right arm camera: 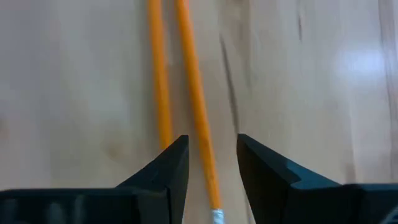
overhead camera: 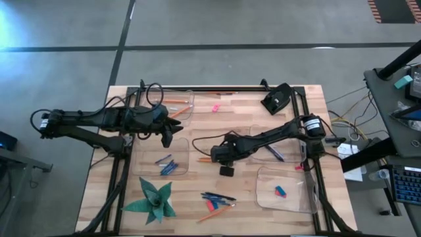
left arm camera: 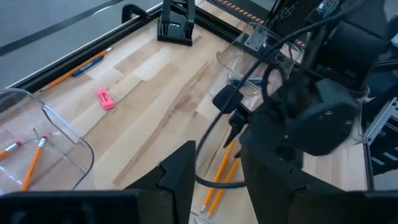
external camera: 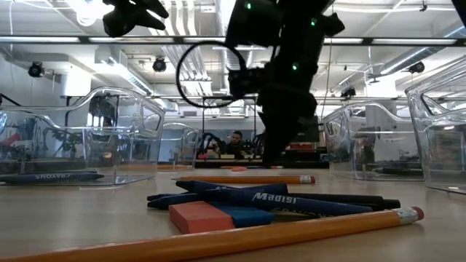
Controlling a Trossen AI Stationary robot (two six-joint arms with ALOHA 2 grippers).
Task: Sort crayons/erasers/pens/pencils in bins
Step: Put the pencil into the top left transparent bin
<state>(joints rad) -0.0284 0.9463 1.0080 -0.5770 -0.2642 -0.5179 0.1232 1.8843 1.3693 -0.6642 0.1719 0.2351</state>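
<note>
Two orange pencils (right arm camera: 193, 81) lie side by side on the bare wood (overhead camera: 204, 158) in the table's middle. My right gripper (right arm camera: 211, 162) points down over them, open; one pencil (right arm camera: 204, 155) runs between its fingers, the other (right arm camera: 160, 93) passes beside one finger. I cannot see either finger touching a pencil. My left gripper (left arm camera: 214, 180) hangs open with nothing in it above the left side (overhead camera: 168, 135), between two clear bins. The far left bin (overhead camera: 179, 105) holds pencils, and the bin nearer the front (overhead camera: 168, 163) holds blue crayons.
Near the front edge lies a pile (overhead camera: 217, 199) of crayons, a pencil and erasers (external camera: 211, 216). The right bin (overhead camera: 281, 191) holds a blue and a red eraser; another bin (overhead camera: 275, 153) sits under my right arm. A green plant, a pink eraser (overhead camera: 215, 107) and a black block (overhead camera: 276, 99) also lie on the table.
</note>
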